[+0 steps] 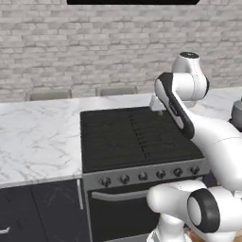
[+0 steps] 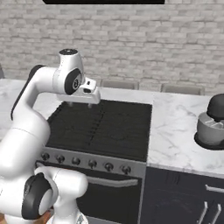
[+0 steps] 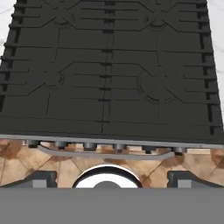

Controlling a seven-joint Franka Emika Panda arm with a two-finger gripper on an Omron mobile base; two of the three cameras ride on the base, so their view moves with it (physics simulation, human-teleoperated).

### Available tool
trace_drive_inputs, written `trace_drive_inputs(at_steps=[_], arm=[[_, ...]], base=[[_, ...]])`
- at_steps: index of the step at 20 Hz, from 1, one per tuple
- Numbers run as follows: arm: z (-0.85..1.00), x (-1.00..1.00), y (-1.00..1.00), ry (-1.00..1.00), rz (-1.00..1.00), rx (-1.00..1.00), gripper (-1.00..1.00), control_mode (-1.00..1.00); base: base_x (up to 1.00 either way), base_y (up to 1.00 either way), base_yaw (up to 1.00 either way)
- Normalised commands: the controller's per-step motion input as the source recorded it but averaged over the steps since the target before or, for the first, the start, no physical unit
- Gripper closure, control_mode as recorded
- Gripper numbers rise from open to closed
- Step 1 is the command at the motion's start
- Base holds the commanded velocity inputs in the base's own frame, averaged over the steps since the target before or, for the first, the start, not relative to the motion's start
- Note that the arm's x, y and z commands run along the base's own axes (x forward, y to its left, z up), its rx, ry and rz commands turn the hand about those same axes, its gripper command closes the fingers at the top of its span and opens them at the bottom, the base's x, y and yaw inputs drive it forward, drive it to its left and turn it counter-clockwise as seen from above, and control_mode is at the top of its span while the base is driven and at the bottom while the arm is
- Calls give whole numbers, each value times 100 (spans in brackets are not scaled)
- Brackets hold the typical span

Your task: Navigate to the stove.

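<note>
Facing the stove (image 1: pixel 137 137) squarely, the base sits close. The end effector (image 3: pixel 109 177) hovers spread and empty above the cooktop, knobs below it. Heavy, rigid, fixed between counter (image 1: pixel 38 137) runs, the range needs no grasp, only approach.

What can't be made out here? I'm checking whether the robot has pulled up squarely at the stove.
- Stove: the oven door's right part is hidden behind the arm in the left base view, its left part in the right base view.
- Gripper: the hand view shows just the fingertips; the bottom edge cuts them off.
- Dark appliance on the counter: cut by the right edge.
- Knob markings: too small.
</note>
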Motion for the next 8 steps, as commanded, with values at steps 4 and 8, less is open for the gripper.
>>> trace_drive_inputs(at_steps=[4,8], arm=[[0,0,0,0,0,0,-100,100],[0,0,0,0,0,0,-100,100]], base=[[22,-1,12],[25,0,2]])
